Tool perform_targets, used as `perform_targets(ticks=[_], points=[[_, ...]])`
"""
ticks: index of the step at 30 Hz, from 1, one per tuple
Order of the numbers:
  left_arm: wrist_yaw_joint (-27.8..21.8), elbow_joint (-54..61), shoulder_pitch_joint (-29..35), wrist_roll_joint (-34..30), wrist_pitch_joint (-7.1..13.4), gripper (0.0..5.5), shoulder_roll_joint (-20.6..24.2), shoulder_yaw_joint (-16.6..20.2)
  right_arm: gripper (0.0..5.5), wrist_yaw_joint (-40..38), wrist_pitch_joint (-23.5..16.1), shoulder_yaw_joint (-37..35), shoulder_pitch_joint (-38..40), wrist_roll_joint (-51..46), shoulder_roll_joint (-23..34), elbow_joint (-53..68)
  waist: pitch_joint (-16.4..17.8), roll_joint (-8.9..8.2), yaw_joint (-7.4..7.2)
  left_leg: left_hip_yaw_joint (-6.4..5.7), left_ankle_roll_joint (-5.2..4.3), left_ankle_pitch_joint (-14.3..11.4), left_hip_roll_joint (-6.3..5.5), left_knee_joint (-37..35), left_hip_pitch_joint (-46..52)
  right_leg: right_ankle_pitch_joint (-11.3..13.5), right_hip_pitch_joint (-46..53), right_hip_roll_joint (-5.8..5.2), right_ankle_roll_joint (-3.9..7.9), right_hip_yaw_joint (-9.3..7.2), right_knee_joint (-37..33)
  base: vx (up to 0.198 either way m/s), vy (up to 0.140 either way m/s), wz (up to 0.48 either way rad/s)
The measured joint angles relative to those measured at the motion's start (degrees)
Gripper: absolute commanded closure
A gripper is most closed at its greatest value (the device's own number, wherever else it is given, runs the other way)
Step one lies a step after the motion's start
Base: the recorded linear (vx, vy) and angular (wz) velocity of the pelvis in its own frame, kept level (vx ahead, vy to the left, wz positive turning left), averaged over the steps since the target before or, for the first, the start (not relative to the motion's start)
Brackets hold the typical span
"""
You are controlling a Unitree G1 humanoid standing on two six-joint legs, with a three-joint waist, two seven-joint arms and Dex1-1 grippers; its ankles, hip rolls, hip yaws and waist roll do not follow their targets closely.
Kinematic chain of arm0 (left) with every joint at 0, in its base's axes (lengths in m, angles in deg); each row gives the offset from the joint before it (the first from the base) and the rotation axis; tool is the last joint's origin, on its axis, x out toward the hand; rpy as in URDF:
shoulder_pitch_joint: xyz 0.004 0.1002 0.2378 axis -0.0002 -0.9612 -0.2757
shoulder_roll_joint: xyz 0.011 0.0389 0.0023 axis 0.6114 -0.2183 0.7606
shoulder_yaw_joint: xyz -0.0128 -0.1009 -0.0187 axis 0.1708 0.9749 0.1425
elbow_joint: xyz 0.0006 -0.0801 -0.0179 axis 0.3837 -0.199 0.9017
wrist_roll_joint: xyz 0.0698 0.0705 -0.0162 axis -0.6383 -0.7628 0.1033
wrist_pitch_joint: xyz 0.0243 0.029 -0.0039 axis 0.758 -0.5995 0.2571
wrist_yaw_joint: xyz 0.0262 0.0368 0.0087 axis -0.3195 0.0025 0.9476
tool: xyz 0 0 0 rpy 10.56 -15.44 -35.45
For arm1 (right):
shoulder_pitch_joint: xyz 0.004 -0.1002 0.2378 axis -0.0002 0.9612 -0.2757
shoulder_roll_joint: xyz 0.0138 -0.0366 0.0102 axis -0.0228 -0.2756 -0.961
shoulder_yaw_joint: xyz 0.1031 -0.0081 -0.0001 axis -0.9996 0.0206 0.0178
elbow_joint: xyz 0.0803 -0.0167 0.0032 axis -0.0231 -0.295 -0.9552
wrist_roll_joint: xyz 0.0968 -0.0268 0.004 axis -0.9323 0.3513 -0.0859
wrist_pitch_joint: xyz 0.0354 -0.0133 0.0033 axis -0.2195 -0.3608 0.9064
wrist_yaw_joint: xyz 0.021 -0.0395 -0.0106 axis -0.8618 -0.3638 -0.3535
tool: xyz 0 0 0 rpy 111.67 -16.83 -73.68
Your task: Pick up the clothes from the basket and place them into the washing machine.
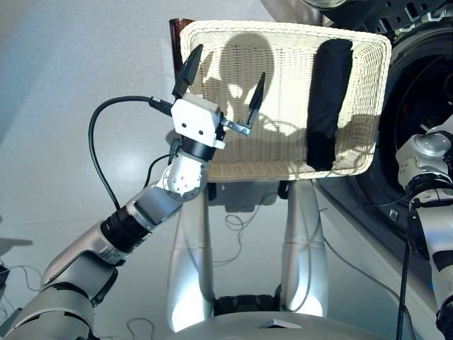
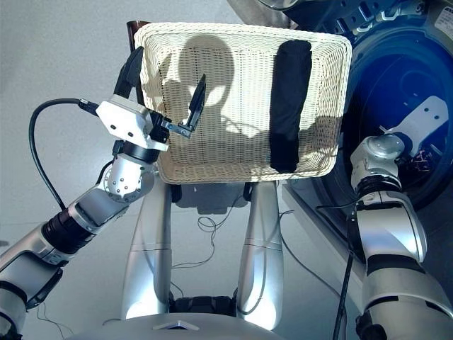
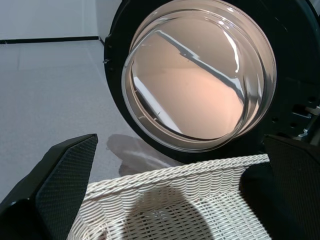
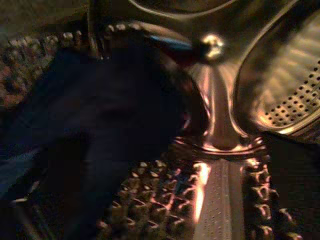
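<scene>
Lying lengthwise in the right half of the wide, shallow cream-white wicker basket (image 1: 233,152), the one black garment folded into a long narrow strip (image 1: 329,103) runs from the far rim to the near rim, its long axis pointing away from the robot. It is the only garment in the basket. A second, navy blue garment (image 4: 100,125) lies inside the perforated steel drum (image 4: 295,100) of the dark grey front-loading washing machine (image 2: 396,92), just right of the basket; a touch of red shows behind it, too dim to identify. The left arm bends up from the lower left, its left gripper (image 1: 219,81) raised over the basket's left half with both black fingers spread wide and empty. The right arm reaches into the porthole; I cannot tell whether the right gripper is open or closed.
</scene>
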Motion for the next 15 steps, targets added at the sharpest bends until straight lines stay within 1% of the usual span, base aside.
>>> perform_targets(ticks=[2,4,8,12,13,15], points=[[0.04,0.00,-0.24,0.00,-0.01,0.00,-0.07,0.58,0.00,0.44,-0.73,0.01,0.63,-1.12,-0.63,2.34,0.00,0.00,-0.08,0.27,0.07,-0.08,0.10,-0.01,0.43,0.04,0.28,0.12,0.01,0.29,-0.01,0.000,0.000,0.000],[0.06,0.03,-0.38,0.00,-0.04,0.00,-0.17,1.06,0.00,1.16,-1.86,0.05,1.46,-1.95,-1.54,4.19,0.00,-0.01,-0.09,0.27,0.06,-0.10,0.21,-0.10,0.78,0.04,0.56,0.23,-0.01,0.30,-0.01,0.000,0.000,0.000],[0.14,0.03,-1.21,0.04,-0.26,0.00,-0.43,1.56,0.00,1.78,-4.54,0.02,4.96,-3.55,-4.42,11.18,0.01,-0.03,-0.28,0.35,-0.06,-0.18,0.45,-0.14,1.14,0.07,0.86,0.48,-0.06,0.36,-0.17,0.000,0.000,0.000],[0.18,0.04,-2.32,0.18,-0.38,0.00,-0.57,2.17,0.00,2.01,-5.70,0.05,8.84,-4.03,-6.77,18.18,0.01,-0.05,-0.54,0.37,-0.07,-0.29,0.62,0.24,1.21,0.10,0.97,0.65,-0.11,0.40,-0.12,0.000,0.000,0.000],[0.17,0.07,-2.62,0.31,-0.38,0.00,-0.61,2.39,0.00,2.17,-5.78,0.18,10.01,-3.97,-7.65,20.35,0.01,-0.05,-0.78,0.37,-0.08,-0.44,0.76,0.51,1.22,0.10,1.11,0.81,-0.11,0.43,-0.11,0.000,0.000,0.000],[0.17,0.05,-3.44,0.73,-0.42,0.00,-0.95,3.30,0.00,3.16,-6.99,0.73,13.41,-2.74,-9.97,27.23,-0.01,-0.11,-1.78,0.37,0.06,-0.65,0.82,0.69,1.35,0.11,1.35,0.91,-0.11,0.50,-0.08,0.000,0.000,0.000]])
